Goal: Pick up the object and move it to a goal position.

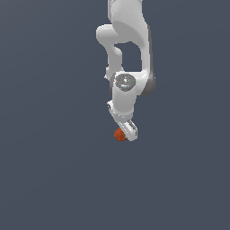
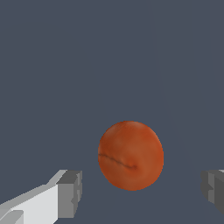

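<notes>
Two fingertips [image 2: 70, 192] sit spread wide, one each side of the orange-red ball [image 2: 131, 155], touching neither. I have the gripper [image 1: 127, 133] still above the ball on the grey floor [image 1: 49, 179], so it must go further down before closing.

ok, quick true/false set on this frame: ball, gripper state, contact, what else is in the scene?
1. The orange-red ball lies below the gripper fingers. True.
2. The gripper is shut on the ball. False: it is open, with gaps on both sides in the wrist view.
3. The ball is blue and cube-shaped. False: orange-red and roundish.
4. A second ball sits nearby. False: only one shows.
5. The white arm reaches down towards the ball. True.
</notes>
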Available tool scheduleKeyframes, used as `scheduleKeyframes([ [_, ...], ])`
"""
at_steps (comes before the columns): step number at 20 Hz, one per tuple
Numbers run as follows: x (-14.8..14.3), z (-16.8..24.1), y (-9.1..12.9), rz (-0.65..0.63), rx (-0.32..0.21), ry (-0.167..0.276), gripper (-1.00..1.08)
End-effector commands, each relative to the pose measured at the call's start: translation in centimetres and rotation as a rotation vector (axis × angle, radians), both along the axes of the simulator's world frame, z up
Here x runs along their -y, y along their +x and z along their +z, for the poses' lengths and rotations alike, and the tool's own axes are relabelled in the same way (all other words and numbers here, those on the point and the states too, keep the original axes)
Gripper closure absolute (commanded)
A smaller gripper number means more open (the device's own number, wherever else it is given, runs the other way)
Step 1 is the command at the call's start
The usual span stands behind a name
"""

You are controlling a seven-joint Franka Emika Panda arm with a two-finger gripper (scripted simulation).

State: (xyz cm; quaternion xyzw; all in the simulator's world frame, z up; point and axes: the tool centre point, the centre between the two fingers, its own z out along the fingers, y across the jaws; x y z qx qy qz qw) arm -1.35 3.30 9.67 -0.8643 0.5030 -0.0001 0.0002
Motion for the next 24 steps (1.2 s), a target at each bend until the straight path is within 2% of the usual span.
scheduleKeyframes([
  [1,0.0,-0.3,0.0,0.000,0.000,0.000,-0.92],
  [10,0.0,-4.2,-0.1,-0.004,0.000,0.000,-0.92],
  [15,0.0,-5.0,0.0,-0.005,0.000,0.000,-0.92],
  [16,0.0,-5.0,0.0,-0.005,0.000,0.000,1.08],
  [24,0.0,-5.0,0.0,-0.005,0.000,0.000,1.08],
])
